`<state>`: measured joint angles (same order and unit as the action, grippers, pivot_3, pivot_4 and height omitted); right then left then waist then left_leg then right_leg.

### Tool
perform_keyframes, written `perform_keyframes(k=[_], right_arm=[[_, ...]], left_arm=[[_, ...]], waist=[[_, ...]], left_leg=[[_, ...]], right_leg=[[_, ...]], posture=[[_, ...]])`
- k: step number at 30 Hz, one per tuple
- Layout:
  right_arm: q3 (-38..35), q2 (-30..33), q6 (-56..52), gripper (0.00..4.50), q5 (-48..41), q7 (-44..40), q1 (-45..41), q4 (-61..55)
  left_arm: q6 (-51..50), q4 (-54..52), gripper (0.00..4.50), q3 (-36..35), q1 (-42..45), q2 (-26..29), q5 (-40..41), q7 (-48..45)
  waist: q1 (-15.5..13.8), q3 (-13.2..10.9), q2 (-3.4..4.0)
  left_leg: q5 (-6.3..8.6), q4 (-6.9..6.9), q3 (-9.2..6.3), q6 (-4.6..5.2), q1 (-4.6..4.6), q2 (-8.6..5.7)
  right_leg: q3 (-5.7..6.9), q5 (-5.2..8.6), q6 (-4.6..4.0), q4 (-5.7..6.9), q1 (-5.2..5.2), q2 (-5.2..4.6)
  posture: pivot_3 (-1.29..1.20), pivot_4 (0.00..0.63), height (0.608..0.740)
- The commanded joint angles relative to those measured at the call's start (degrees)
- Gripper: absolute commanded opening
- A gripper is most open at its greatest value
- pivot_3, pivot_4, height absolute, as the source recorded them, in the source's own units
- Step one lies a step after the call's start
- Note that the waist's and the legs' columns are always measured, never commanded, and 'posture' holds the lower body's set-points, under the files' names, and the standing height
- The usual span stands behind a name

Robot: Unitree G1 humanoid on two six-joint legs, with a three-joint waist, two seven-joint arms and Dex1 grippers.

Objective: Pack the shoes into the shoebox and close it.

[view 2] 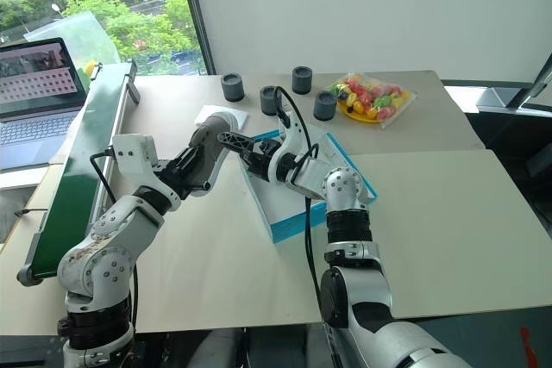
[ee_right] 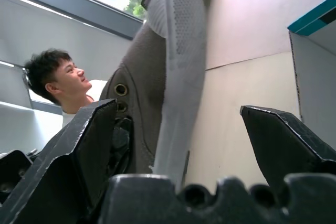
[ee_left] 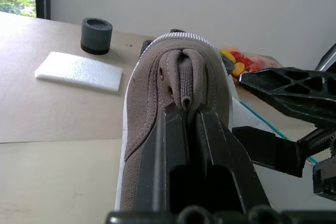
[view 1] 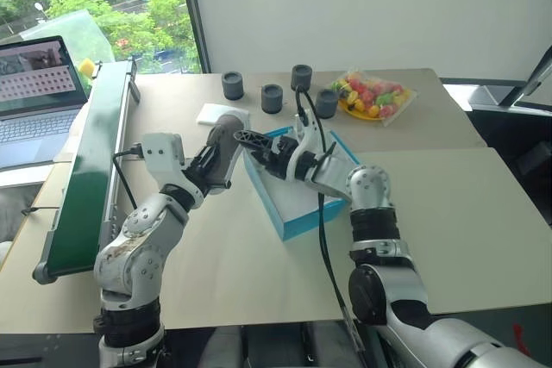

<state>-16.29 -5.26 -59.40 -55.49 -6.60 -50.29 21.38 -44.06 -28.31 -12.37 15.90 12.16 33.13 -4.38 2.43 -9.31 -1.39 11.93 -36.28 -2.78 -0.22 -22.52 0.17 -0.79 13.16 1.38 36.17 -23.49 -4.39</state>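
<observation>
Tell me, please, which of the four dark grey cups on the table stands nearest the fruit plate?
The cup at the right end of the group, directly beside the fruit plate; the other three stand farther left, toward the window.

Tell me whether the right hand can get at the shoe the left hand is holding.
Probably yes. The right hand is open and right beside the shoe, which the left hand holds up above the table next to the shoebox; nothing lies between them.

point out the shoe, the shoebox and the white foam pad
shoe (ee_left: 173,72): left wrist view, on its grey upper near the tongue.
shoebox (view 1: 291,228): left eye view, on its turquoise near wall.
white foam pad (ee_left: 79,71): left wrist view, on the middle of its top face.
</observation>
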Motion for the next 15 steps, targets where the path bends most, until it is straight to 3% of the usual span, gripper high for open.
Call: perform_keyframes(k=[1,4,14,15], right_arm=[[0.18,-5.57,-0.24,4.24,-2.96,0.54,-2.31,-3.01],[0.79,-5.8,0.13,3.45,-3.71,0.76,-1.96,-3.47],[2.47,-5.59,0.04,0.04,-4.41,1.29,-1.18,-4.71],[2.71,-5.55,-0.02,0.04,-4.41,1.31,-0.98,-4.94]], left_arm=[[0.88,-2.18,0.0,-0.16,0.84,0.04,0.72,-0.06],[0.86,-2.12,0.0,-0.16,1.11,0.09,0.68,-0.01],[1.18,-2.28,0.0,0.03,0.79,0.28,0.33,-0.08],[1.24,-2.38,0.0,0.24,0.64,0.36,0.14,-0.11]], waist=[[0.0,0.0,0.0],[0.0,0.0,0.0],[-0.02,-0.01,0.0],[-0.02,-0.01,0.0]], left_leg=[[0.0,0.0,0.0,0.0,-0.03,0.0],[0.0,-0.03,0.01,0.0,-0.3,0.0],[-0.01,-0.12,0.02,-0.01,-0.7,-0.01],[-0.01,-0.12,0.01,-0.01,-0.7,-0.01]], right_leg=[[0.0,0.0,0.0,0.0,-0.03,0.0],[-0.01,-0.03,0.0,0.06,-0.32,0.0],[-0.03,-0.06,0.01,0.15,-0.75,-0.01],[-0.03,-0.06,0.01,0.15,-0.75,-0.01]], posture=[[0.0,0.15,0.74],[0.0,0.15,0.74],[0.0,0.15,0.74],[0.0,0.15,0.74]])
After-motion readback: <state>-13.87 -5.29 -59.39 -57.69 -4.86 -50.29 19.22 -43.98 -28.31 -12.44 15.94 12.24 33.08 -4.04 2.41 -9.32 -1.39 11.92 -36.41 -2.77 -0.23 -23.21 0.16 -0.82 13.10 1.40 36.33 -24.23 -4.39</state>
